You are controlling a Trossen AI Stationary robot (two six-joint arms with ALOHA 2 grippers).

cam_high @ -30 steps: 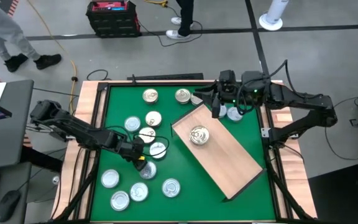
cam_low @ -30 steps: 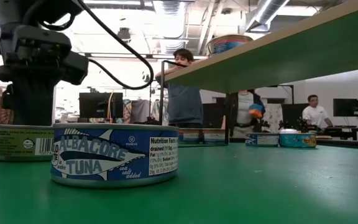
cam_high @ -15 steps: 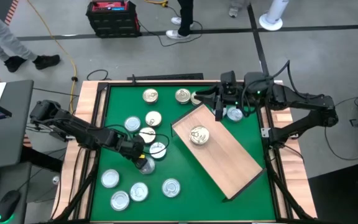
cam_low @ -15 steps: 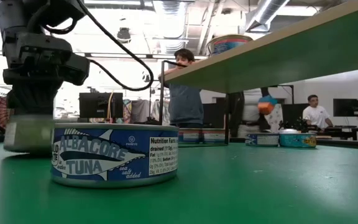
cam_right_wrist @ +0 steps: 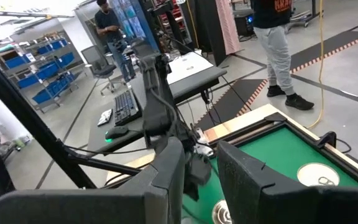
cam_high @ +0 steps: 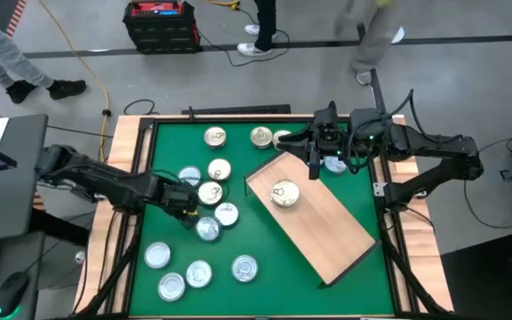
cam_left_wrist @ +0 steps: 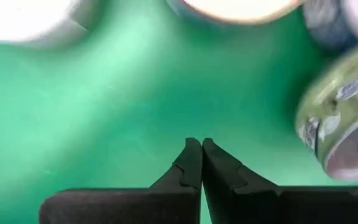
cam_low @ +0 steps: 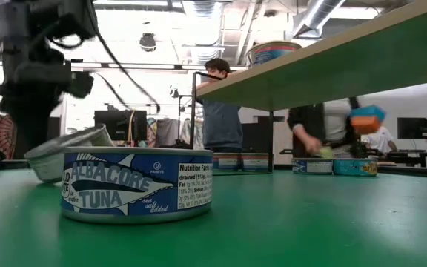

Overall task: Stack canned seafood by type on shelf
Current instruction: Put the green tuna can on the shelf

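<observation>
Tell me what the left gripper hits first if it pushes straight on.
Probably bare green mat: the shut left gripper points across it. Beyond that, a pale-lidded can lies in line, depth unclear. The tipped can sits off to the side.

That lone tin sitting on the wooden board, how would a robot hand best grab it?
Probably from straight above, pinching the tin across its low round wall, a finger on each side. It lies flat, lid up, alone on the board, with bare wood all round it; the flat lid gives nothing to squeeze.
</observation>
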